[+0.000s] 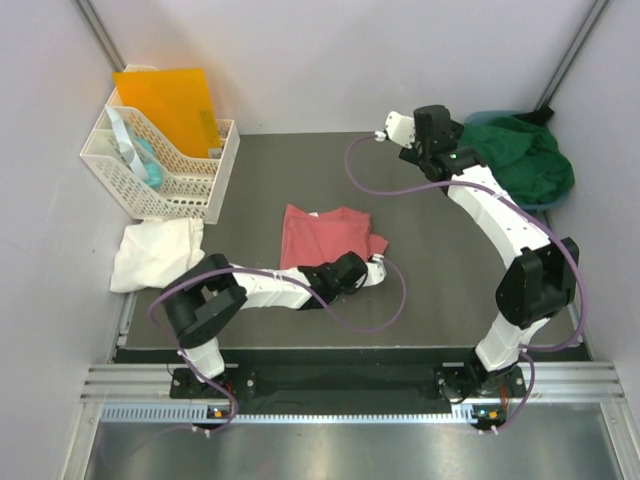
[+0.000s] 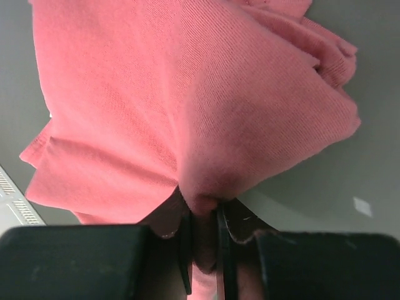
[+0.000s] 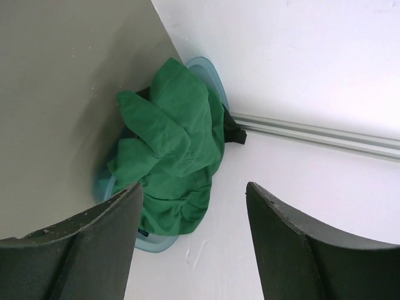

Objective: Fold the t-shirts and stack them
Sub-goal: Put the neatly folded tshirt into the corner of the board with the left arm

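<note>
The left fingers (image 2: 225, 262) are clamping the pink shirt (image 2: 187, 94). The right fingers (image 3: 81, 250) are hanging apart, the green shirt (image 3: 175, 150) beyond them.

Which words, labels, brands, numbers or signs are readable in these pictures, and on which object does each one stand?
No text can be read in any view.
On the salmon-pink t-shirt, the neck label: only a white speck, too small to read.
On the orange folder and the white basket: no print visible.
On the table, the white patch: looks blank.
</note>
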`<state>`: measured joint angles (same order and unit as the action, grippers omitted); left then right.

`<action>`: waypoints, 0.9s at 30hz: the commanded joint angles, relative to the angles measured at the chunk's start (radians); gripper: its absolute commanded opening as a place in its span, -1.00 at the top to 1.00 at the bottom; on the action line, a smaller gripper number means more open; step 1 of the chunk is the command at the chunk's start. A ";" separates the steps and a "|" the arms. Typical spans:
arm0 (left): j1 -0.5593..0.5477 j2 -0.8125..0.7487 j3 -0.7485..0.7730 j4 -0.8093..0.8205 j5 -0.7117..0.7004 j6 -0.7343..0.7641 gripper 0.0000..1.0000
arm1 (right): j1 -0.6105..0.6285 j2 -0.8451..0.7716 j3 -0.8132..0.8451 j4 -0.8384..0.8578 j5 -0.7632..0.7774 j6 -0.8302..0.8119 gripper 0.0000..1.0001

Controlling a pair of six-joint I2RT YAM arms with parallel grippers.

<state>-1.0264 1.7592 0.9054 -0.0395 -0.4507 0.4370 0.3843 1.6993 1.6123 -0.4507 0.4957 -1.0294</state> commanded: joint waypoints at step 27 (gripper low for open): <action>0.413 -0.323 0.736 -0.859 0.096 0.773 1.00 | 0.018 -0.063 -0.020 0.221 0.011 -0.047 -0.32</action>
<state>-0.6880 1.4700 1.5772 -0.8593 -0.2573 1.0935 0.3862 1.6897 1.5871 -0.3016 0.5106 -1.0733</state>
